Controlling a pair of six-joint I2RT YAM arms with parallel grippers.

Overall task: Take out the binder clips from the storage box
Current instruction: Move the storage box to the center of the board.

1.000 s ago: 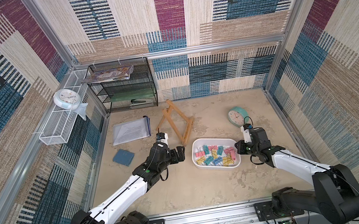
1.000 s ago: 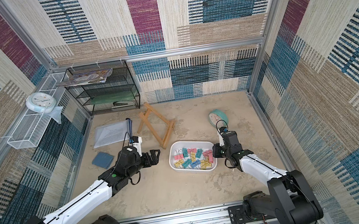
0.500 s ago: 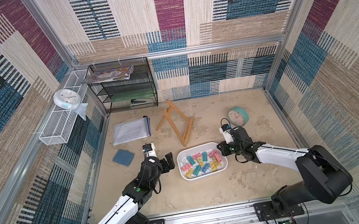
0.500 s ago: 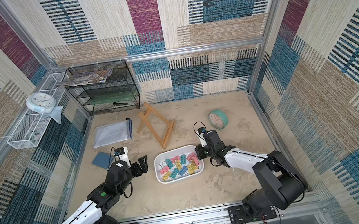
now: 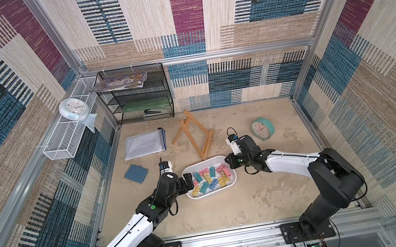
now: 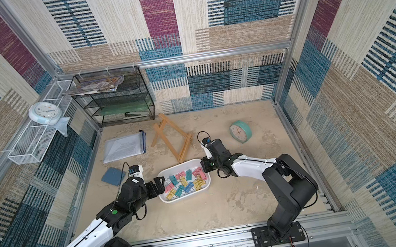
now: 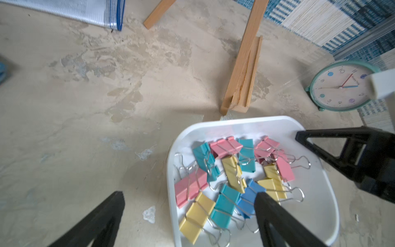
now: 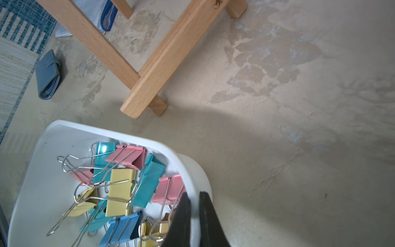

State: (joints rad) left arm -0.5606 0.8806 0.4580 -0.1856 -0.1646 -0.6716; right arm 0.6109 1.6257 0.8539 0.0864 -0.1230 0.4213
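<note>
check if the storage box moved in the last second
Yes. The storage box has slid away from the teal clock and now sits close beside the wooden easel's near tip.

The storage box (image 7: 316, 192) is glossy plastic — binder clips (image 7: 232, 177) have metal wire.

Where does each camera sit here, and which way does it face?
Top views: high above the front rail, looking down on the tabletop; left arm and right arm show.
Left wrist: behind the open left hand, facing storage box, binder clips and teal clock; its fingers and the right hand show.
Right wrist: behind the right hand, shut on the storage box's wall, facing the wooden easel; only its fingers show.
Shared: both wrist views hold box, clips, easel.
</note>
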